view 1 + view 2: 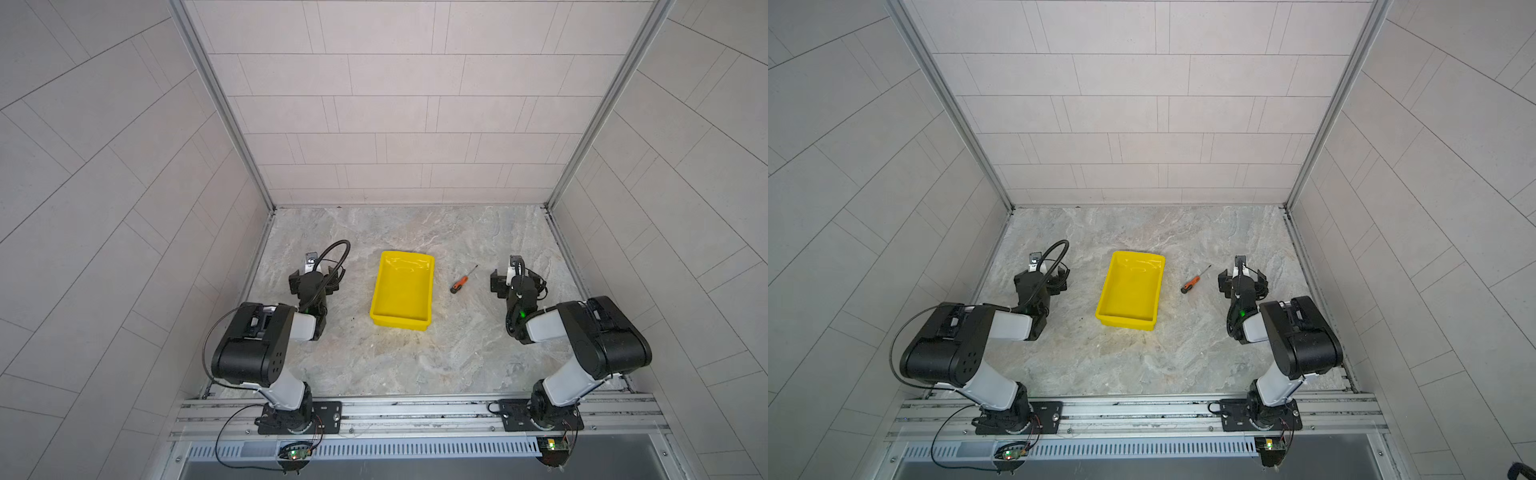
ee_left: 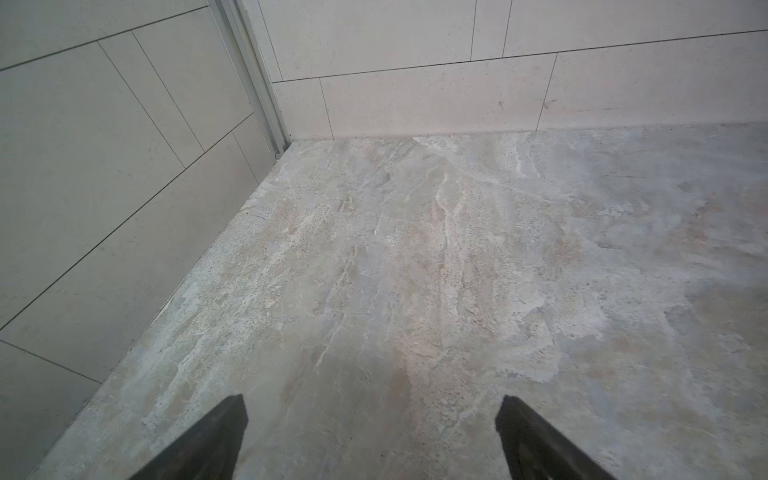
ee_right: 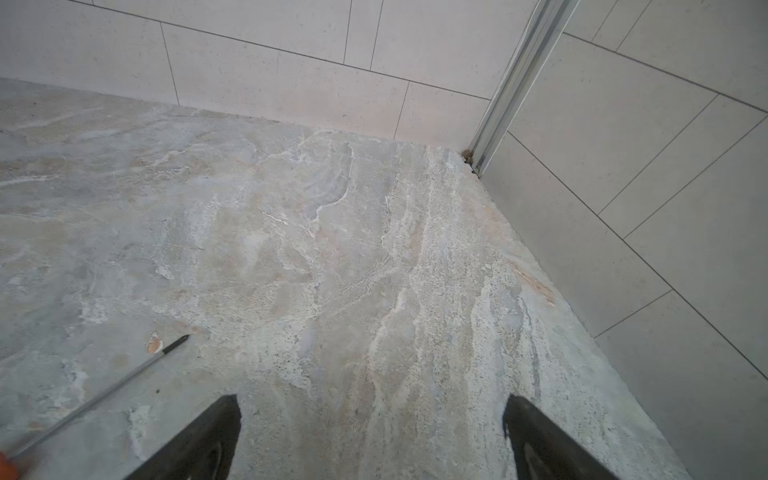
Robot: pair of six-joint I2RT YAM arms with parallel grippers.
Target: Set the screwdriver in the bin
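Shows screwdriver [image 1: 463, 279] flat on surface [image 1: 415, 365] between bin [image 1: 402, 321] and right gripper [image 3: 372, 401], that and left gripper [image 2: 372, 398] both open, empty; risks rolling screwdriver away if pinch lands on thin shaft.

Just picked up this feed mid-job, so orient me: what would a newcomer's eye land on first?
The bright yellow bin, empty, stands out in the middle of the table. Just right of it, not touching, lies the orange-handled screwdriver, close to the right gripper. It and the left gripper are open, holding nothing.
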